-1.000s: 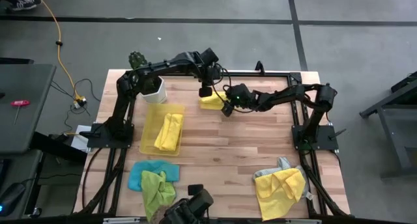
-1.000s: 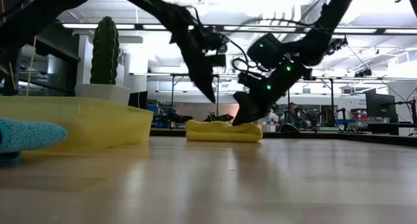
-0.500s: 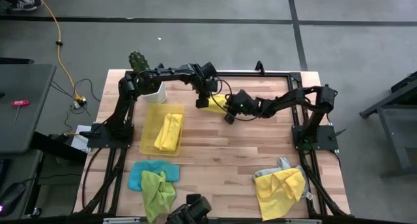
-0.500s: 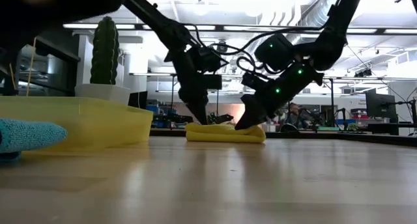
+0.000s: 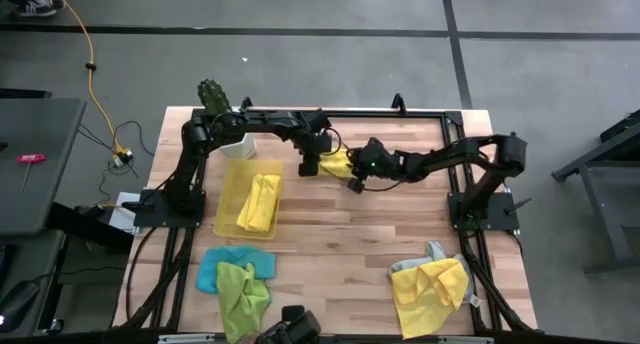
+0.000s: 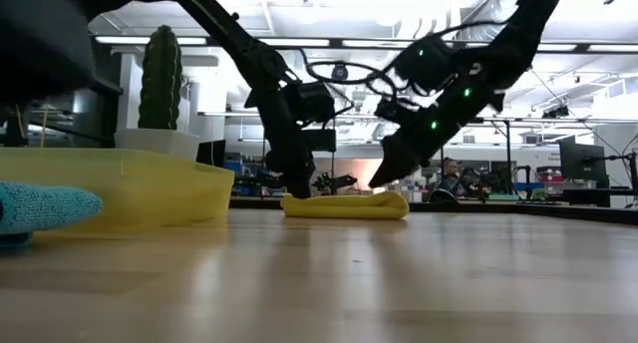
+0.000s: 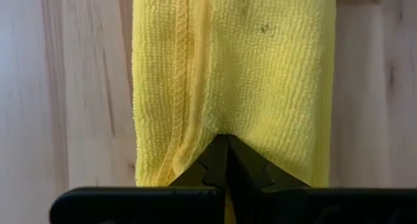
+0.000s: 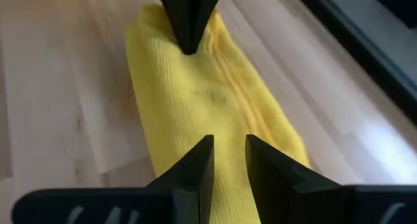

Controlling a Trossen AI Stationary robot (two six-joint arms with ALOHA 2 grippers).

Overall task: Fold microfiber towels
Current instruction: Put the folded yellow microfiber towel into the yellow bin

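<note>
A folded bright yellow towel (image 5: pixel 335 163) lies flat on the wooden table at the far middle; it also shows in the low view (image 6: pixel 344 204). My left gripper (image 5: pixel 309 168) is shut, with its tip down on the towel's left end. My right gripper (image 5: pixel 354 183) stands over the towel's right end, its fingers (image 8: pixel 195 160) a narrow gap apart. In the low view its tip (image 6: pixel 384 180) is just above the cloth, and I cannot tell whether it touches. My left gripper presses its shut fingertips (image 7: pixel 227 140) down on the folded towel's left end (image 7: pixel 228 113), slanting down from the far left. The fingers point along the towel. The towel lies flat on the table.
A translucent yellow tray (image 5: pixel 232 216) at the left holds a folded yellow towel (image 5: pixel 258 202). A potted cactus (image 5: pixel 222 122) stands at the far left. Blue and green towels (image 5: pixel 238 277) lie near left; yellow and grey ones (image 5: pixel 430 282) near right.
My left gripper has come down and toward the table's near edge onto the towel's left end. My right gripper has closed partway at the right end of the towel.
</note>
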